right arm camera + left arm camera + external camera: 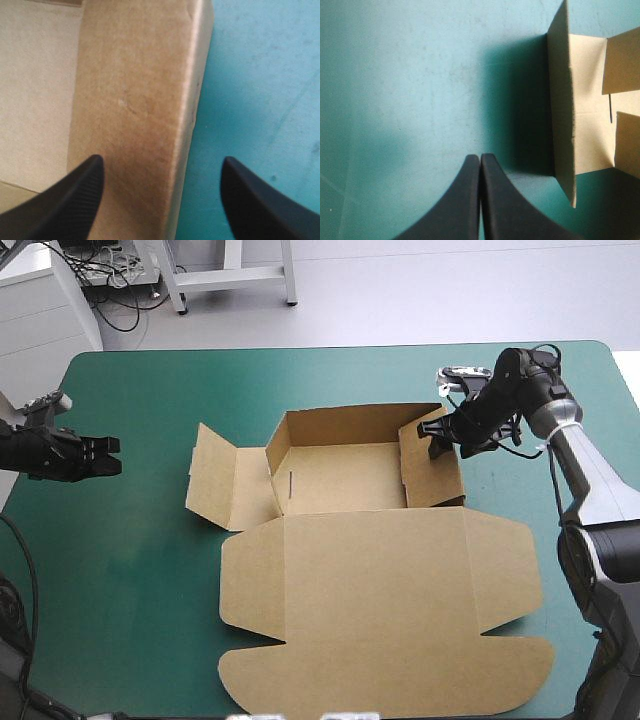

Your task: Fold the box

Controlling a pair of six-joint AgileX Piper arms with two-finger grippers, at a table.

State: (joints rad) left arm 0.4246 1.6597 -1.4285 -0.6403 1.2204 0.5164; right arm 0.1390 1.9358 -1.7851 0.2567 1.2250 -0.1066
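The brown box (350,480) lies in the middle of the teal-green table. Its back wall and right wall (435,480) stand raised, its left flap (215,480) lies spread out, and the wide lid (380,610) lies flat toward the front edge. My right gripper (437,433) is open at the top of the right wall. In the right wrist view that gripper (162,159) straddles the wall (135,100), one finger over the box's inside and one outside over the cover. My left gripper (112,456) is shut far to the left, apart from the box. From the left wrist view, its gripper (480,157) points at bare cover, with the left flap (565,100) off to the right.
Bare teal-green cover (130,560) stretches between my left gripper and the box's left flap. The lid reaches almost to the table's front edge. A strip of cover (560,540) lies to the right of the box, beside my right arm.
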